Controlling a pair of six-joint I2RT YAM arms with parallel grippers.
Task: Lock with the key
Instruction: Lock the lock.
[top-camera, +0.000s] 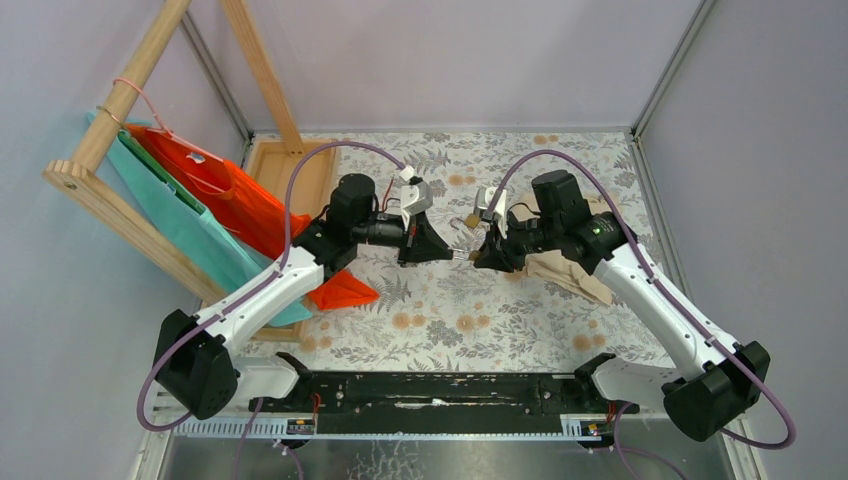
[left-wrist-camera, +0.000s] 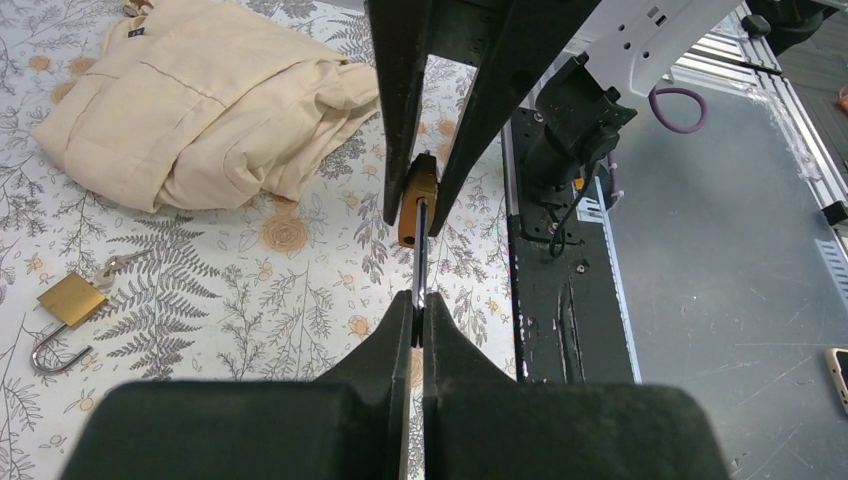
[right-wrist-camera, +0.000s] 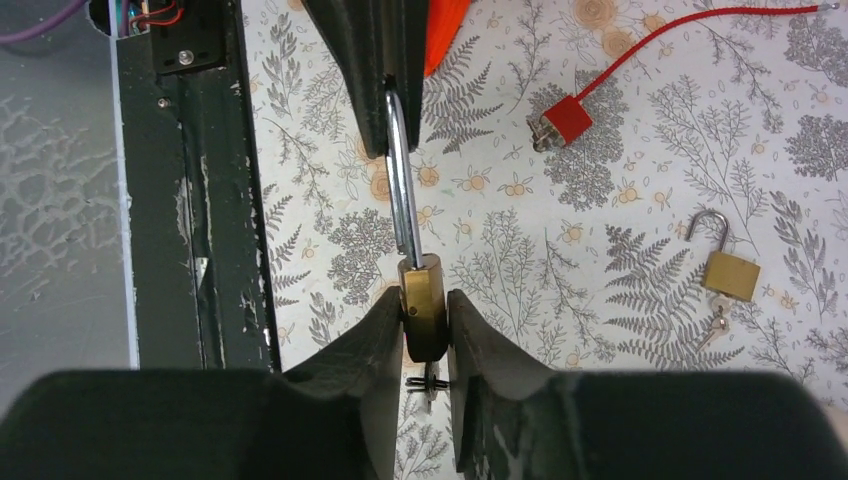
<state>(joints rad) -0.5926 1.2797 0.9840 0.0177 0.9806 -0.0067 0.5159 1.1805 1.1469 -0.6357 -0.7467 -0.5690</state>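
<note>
Pinching the steel shackle (right-wrist-camera: 400, 170), left claw (left-wrist-camera: 419, 305) faces right claw (right-wrist-camera: 428, 312) clamping brass body (right-wrist-camera: 422, 290).

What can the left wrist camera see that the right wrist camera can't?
Only the left wrist view shows the cream cloth bundle. Only the right wrist view shows the red cable padlock. Both show the brass padlock squeezed by the right fingers, its steel shackle pinched by the left fingers, and a loose open brass padlock lying nearby.
</note>
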